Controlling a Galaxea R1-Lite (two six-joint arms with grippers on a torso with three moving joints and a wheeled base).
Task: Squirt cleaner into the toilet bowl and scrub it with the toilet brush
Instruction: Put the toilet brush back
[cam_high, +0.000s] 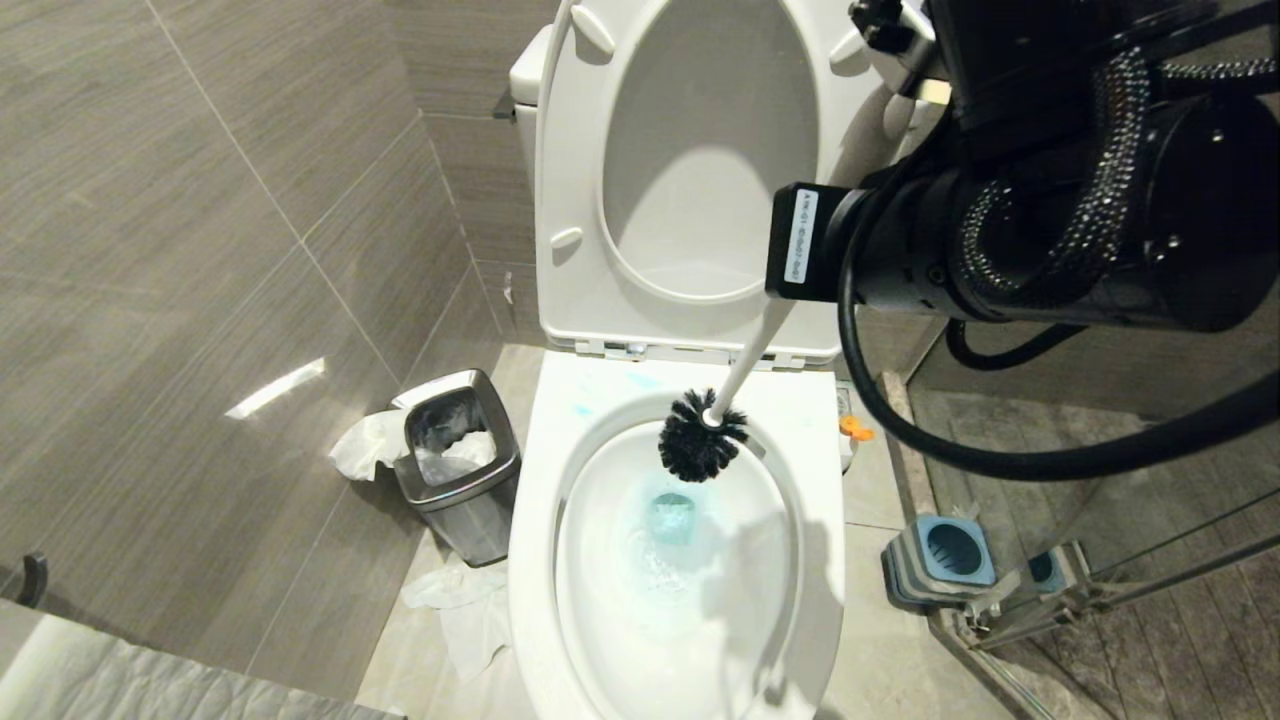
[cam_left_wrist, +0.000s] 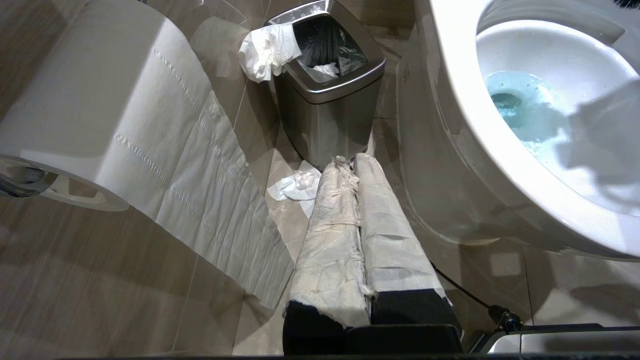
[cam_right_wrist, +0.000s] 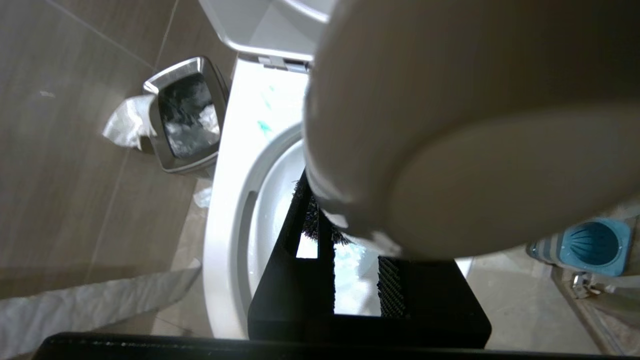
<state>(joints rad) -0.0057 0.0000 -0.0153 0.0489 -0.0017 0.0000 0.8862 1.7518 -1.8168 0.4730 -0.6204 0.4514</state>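
Observation:
The toilet bowl stands open, seat and lid raised, with blue-tinted water at its bottom. My right arm reaches in from the upper right. Its gripper is shut on the toilet brush, whose white handle slants down to black bristles at the bowl's rear inner rim. The handle's rounded end fills much of the right wrist view. The cleaner shows only as an orange cap beside the bowl's right rim. My left gripper is shut and empty, parked low beside the bowl.
A steel bin with tissue hanging out stands left of the toilet, crumpled paper on the floor before it. The blue-and-grey brush holder sits on the floor at the right by a glass partition. A toilet paper roll hangs near the left arm.

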